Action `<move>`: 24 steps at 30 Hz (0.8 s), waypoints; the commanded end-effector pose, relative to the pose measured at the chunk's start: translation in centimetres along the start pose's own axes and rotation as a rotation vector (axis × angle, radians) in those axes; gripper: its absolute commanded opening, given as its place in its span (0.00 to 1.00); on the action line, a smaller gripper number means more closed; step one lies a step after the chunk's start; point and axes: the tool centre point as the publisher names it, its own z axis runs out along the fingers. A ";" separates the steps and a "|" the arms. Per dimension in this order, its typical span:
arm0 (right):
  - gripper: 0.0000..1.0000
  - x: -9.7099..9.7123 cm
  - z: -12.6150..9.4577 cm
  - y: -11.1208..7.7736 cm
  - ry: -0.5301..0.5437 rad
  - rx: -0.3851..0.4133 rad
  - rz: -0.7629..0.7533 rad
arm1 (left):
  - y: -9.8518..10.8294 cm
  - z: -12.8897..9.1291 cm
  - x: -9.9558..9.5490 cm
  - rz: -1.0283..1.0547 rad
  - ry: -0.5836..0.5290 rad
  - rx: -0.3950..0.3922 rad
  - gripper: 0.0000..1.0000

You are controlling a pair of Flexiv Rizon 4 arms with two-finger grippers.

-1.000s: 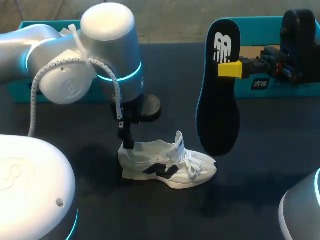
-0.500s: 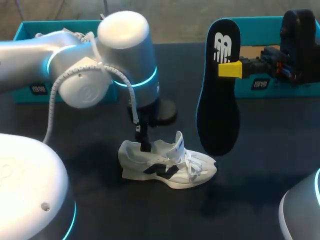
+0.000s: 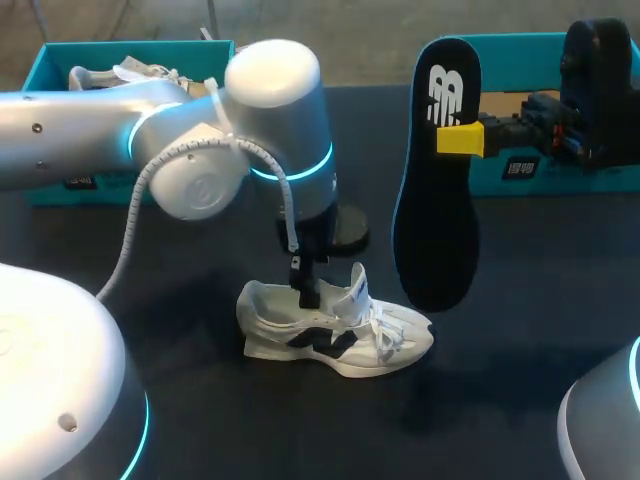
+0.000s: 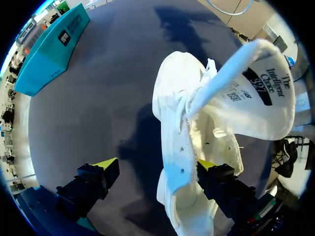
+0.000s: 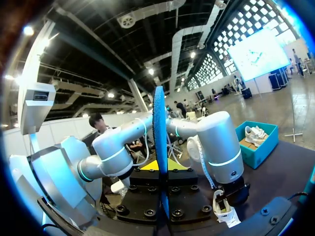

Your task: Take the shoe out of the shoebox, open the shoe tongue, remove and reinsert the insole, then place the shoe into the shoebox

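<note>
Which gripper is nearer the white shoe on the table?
Left. The left gripper straddles one side wall of the shoe; the right gripper holds the insole raised, apart.

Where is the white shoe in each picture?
Head view: the shoe lies mid-table, under the left arm.
Left wrist view: the shoe looms large, its side wall between the left gripper's open jaws.
Right wrist view: the shoe is small, past the insole, under the left arm.
Shared landmark: the dark table.
</note>
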 end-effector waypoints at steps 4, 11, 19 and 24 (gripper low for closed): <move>0.00 -0.2 0.3 0.1 0.001 0.003 0.002 | -0.1 0.9 0.2 -0.010 0.002 0.008 0.84; 0.00 -0.2 0.3 0.1 0.001 0.003 0.002 | 0.2 1.3 0.6 -0.014 0.018 0.021 0.64; 0.00 -0.2 0.3 0.1 0.001 0.003 0.002 | 0.2 1.6 0.8 -0.011 0.029 0.028 0.49; 0.00 -0.2 0.3 0.1 0.001 0.003 0.002 | 0.2 1.9 1.1 -0.003 0.031 0.021 0.13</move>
